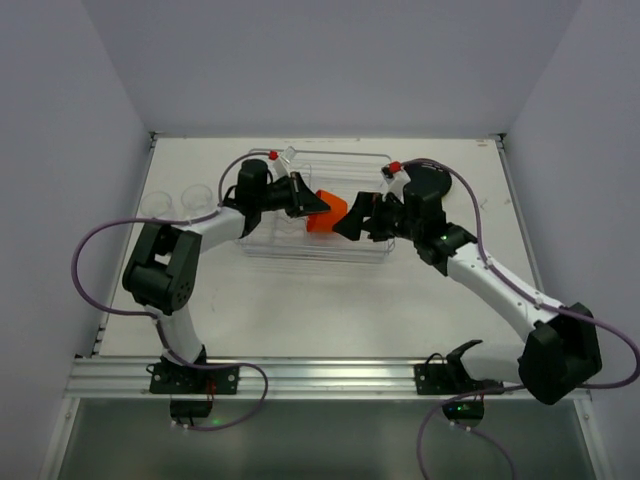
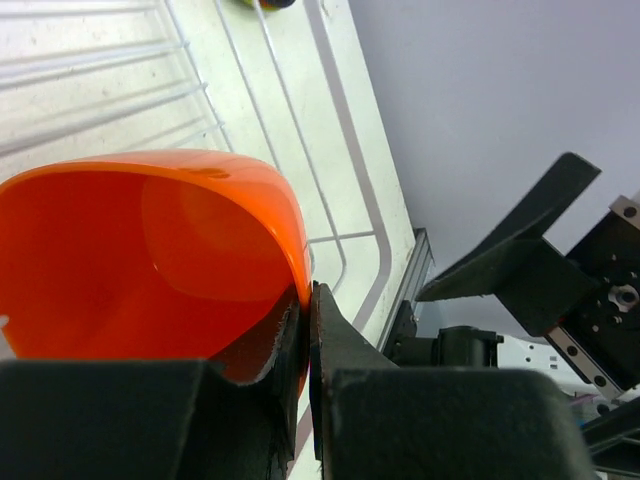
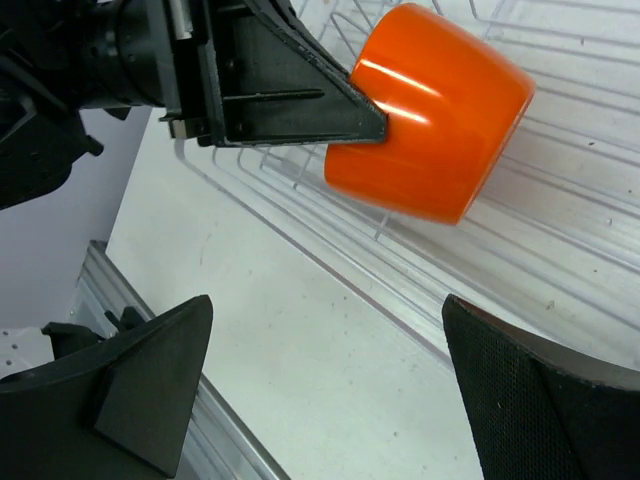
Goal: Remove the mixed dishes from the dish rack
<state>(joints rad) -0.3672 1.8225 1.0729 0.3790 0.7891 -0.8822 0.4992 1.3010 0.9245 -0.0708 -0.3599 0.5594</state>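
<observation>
The orange cup (image 1: 327,212) is tipped on its side in the air above the clear dish rack (image 1: 300,245), near its middle. My left gripper (image 1: 312,203) is shut on the cup's rim; the left wrist view shows one finger inside the orange cup (image 2: 150,260) and one outside, pinching the wall at the left gripper (image 2: 308,320). My right gripper (image 1: 352,222) stands open just right of the cup, facing it. In the right wrist view the orange cup (image 3: 430,110) sits beyond the wide-open right gripper (image 3: 330,370), with nothing between the fingers.
Two clear glass cups (image 1: 158,203) (image 1: 197,196) stand on the table left of the rack. The rack's ribbed wires (image 3: 560,200) run under the cup. The table's metal front rail (image 1: 320,375) lies near the arm bases. Walls close in on three sides.
</observation>
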